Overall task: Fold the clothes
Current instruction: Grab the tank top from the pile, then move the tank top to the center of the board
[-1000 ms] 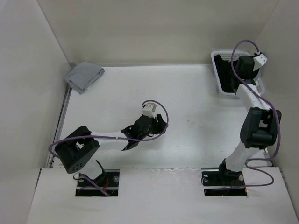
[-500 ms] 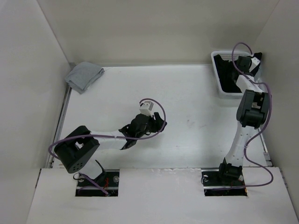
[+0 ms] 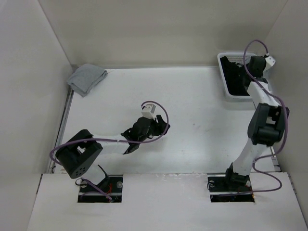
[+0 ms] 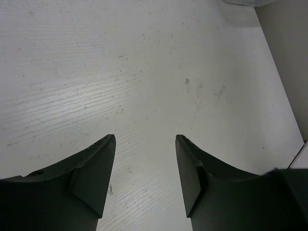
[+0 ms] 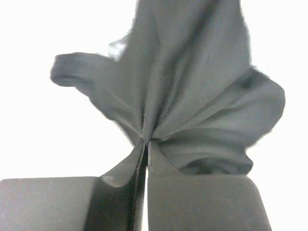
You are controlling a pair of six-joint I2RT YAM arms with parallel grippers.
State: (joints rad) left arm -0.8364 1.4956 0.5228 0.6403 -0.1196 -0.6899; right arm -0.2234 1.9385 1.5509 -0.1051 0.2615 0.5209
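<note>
Clamped tight on a gathered fold of the black garment point(image 5: 192, 91), jaws of the right gripper point(image 5: 146, 143) clenched with no gap, cloth fanning out in creases beyond the tips. Rest of the garment down in the white basket point(image 3: 222, 65) at the far right corner of the surface point(image 4: 144, 57). Near the middle, left gripper point(image 4: 145, 140) low over the scuffed white top, jaws half open, grasping nothing. Light grey cloth point(image 3: 86, 78) lying at the far left corner, well apart from both arms.

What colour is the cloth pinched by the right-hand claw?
Plain black, no pattern. The garment shows best in the right wrist view.
</note>
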